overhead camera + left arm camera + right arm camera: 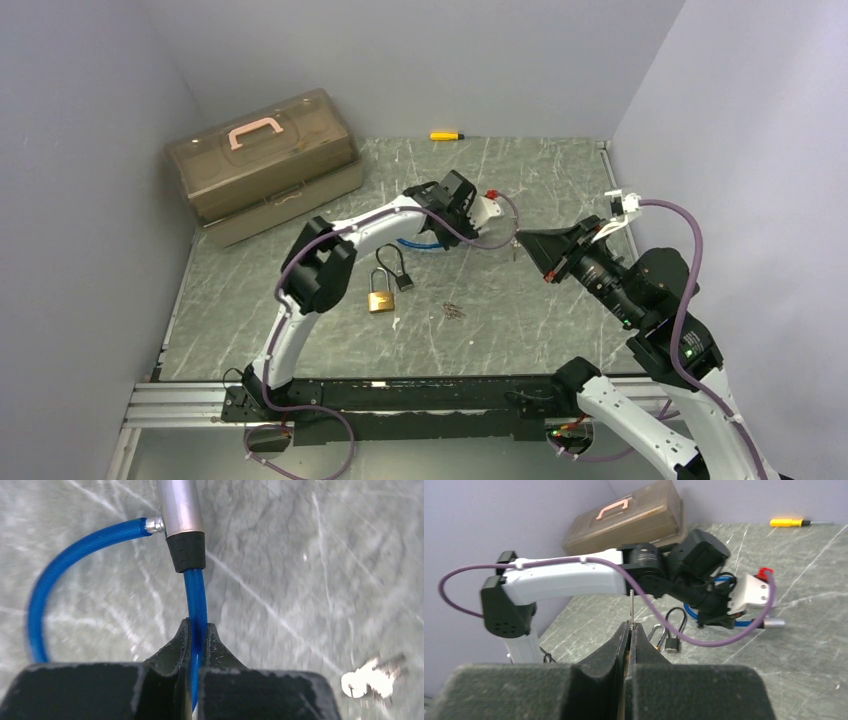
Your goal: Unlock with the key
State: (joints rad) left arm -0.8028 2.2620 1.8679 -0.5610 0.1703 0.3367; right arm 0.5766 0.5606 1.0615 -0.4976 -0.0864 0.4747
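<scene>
Thin metal key [631,606] pinched in right jaws, blue cable lock with silver barrel [181,510] clamped in left jaws; insertion and turn pending.

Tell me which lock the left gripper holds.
The blue cable lock: the left gripper is shut on its cable. The brass padlock and the black padlock lie free on the table.
</scene>
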